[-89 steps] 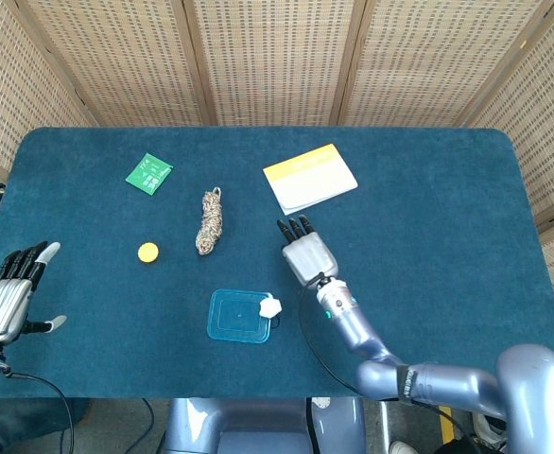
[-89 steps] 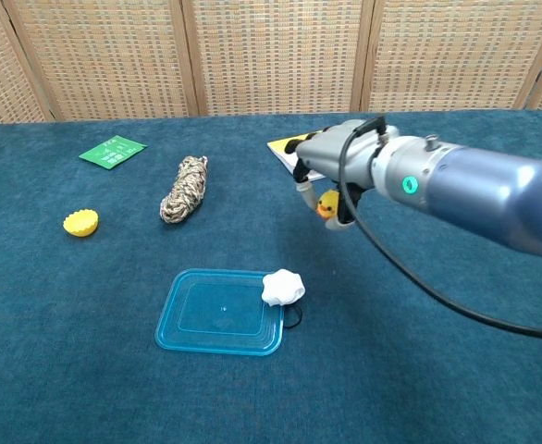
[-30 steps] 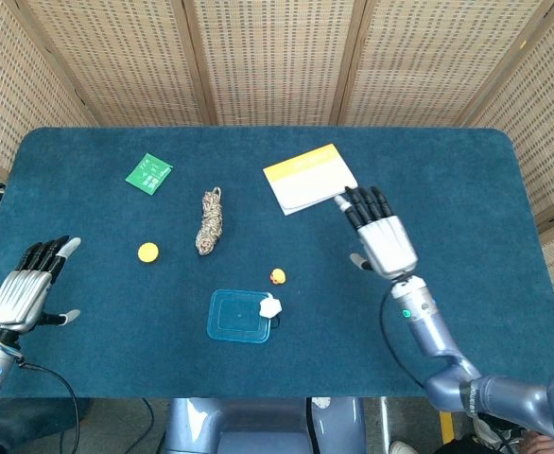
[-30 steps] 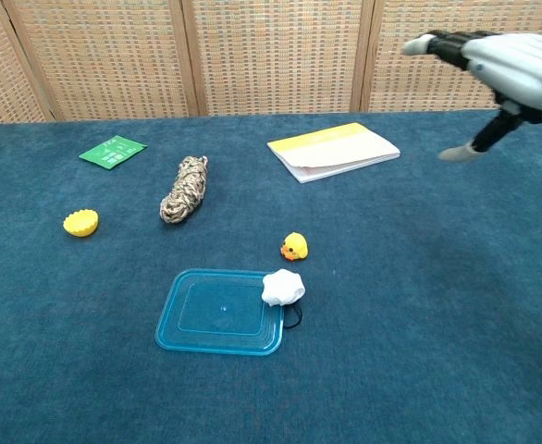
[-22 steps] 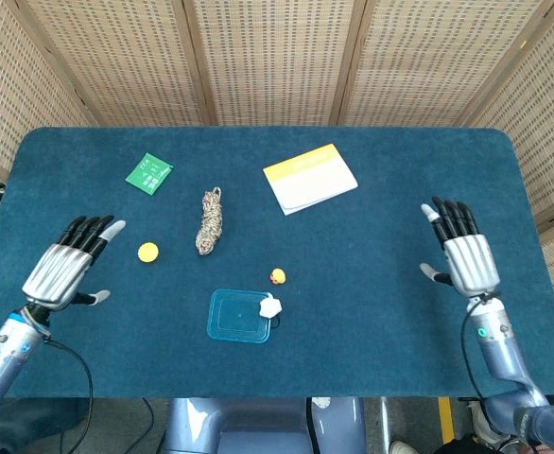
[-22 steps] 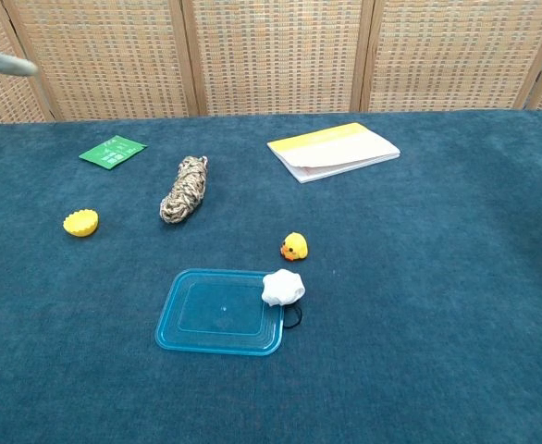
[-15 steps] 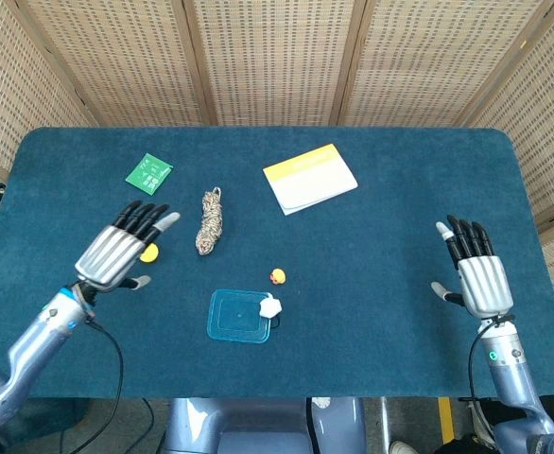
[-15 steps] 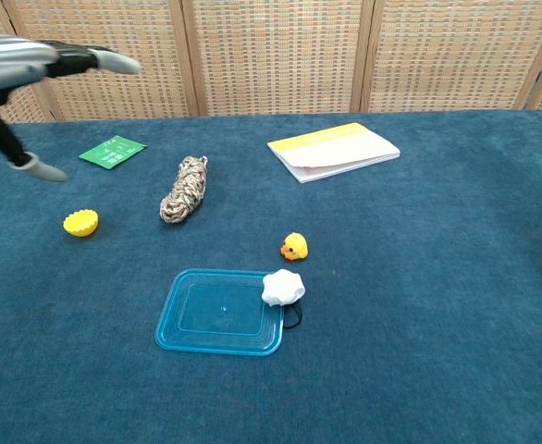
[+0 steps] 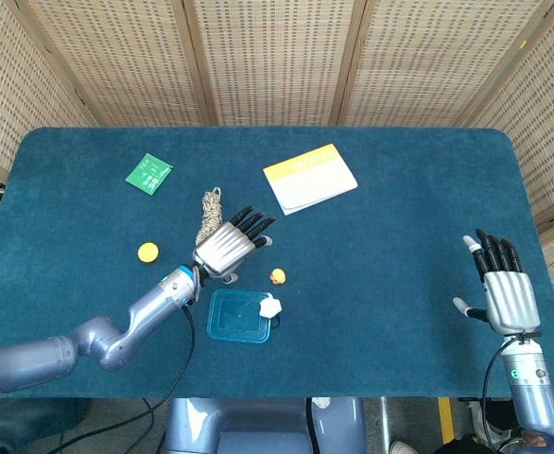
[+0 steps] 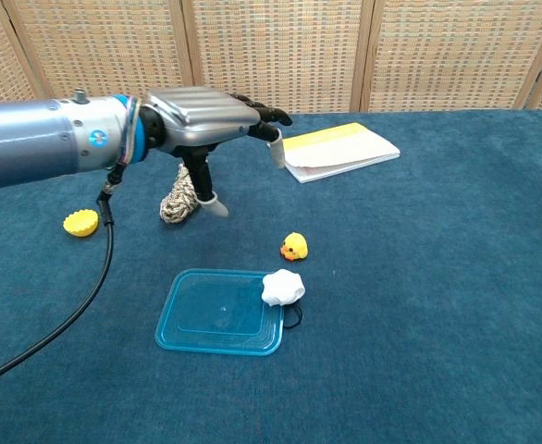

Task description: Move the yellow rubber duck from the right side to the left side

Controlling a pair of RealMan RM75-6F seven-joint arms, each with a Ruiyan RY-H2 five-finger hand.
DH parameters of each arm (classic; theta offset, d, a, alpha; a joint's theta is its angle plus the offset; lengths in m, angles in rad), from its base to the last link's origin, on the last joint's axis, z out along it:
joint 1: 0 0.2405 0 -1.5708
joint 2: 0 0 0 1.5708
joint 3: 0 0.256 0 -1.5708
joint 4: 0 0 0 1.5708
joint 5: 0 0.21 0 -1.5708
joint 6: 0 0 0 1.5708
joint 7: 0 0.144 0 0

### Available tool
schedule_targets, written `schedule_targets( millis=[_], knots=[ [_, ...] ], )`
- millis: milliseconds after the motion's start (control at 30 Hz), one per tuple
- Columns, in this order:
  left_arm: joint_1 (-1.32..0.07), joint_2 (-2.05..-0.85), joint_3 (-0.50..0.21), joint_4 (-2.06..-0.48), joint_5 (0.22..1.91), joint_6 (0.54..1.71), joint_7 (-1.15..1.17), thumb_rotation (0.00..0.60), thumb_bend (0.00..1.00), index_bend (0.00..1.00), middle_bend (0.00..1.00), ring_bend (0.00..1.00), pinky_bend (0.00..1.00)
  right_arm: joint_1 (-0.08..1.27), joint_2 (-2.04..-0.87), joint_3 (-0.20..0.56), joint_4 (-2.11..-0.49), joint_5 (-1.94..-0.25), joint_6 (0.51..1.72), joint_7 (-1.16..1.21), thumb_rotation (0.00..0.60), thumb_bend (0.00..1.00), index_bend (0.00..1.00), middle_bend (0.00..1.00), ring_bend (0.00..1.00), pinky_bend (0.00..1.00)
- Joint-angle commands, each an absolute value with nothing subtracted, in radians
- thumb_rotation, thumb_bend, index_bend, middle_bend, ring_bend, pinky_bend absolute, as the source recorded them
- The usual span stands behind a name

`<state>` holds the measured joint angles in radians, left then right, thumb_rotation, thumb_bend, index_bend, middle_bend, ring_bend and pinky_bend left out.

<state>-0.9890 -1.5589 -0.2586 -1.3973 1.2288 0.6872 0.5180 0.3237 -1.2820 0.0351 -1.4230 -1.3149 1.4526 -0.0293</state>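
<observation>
The small yellow rubber duck (image 9: 277,277) (image 10: 294,246) sits upright on the blue cloth near the table's middle, just above a white crumpled lump. My left hand (image 9: 230,244) (image 10: 206,116) hovers to the duck's left and slightly behind it, fingers spread and holding nothing. My right hand (image 9: 506,288) is far off at the table's right edge, fingers apart and empty; the chest view does not show it.
A clear blue tray (image 9: 241,316) (image 10: 221,312) lies in front of the duck with a white lump (image 10: 282,287) at its corner. A rope bundle (image 10: 180,197), a yellow cap (image 9: 147,252), a green card (image 9: 148,173) and a yellow-white notebook (image 9: 309,177) lie further back.
My left hand swept rightward from the table's left edge to just beside the duck. My right hand drew back to the right edge. The duck has stayed put since the right hand left it.
</observation>
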Motion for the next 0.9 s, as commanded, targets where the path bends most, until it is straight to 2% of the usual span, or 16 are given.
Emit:
schedule_targets(
  millis=[33, 367, 900],
  knots=[
    [-1.046, -1.620, -0.256, -1.342, 1.162, 0.653, 0.572, 0.600, 0.16, 0.30, 0.00, 0.00, 0.00, 0.316, -1.279, 0.047, -1.416, -1.310, 1.443, -0.022, 0.600, 0.00, 0.09, 0.00, 0.00, 0.00],
    [-1.106, -1.686, -0.224, -1.266, 1.092, 0.629, 0.581, 0.600, 0.21, 0.37, 0.00, 0.00, 0.00, 0.299, -1.279, 0.079, -1.397, -1.307, 1.417, -0.005, 0.600, 0.00, 0.09, 0.00, 0.00, 0.00],
    [-1.152, -1.812, -0.201, -1.075, 1.115, 0.619, 0.464, 0.600, 0.25, 0.43, 0.00, 0.00, 0.00, 0.291, -1.288, 0.112, -1.381, -1.316, 1.381, -0.006, 0.600, 0.00, 0.10, 0.00, 0.00, 0.00]
  ],
)
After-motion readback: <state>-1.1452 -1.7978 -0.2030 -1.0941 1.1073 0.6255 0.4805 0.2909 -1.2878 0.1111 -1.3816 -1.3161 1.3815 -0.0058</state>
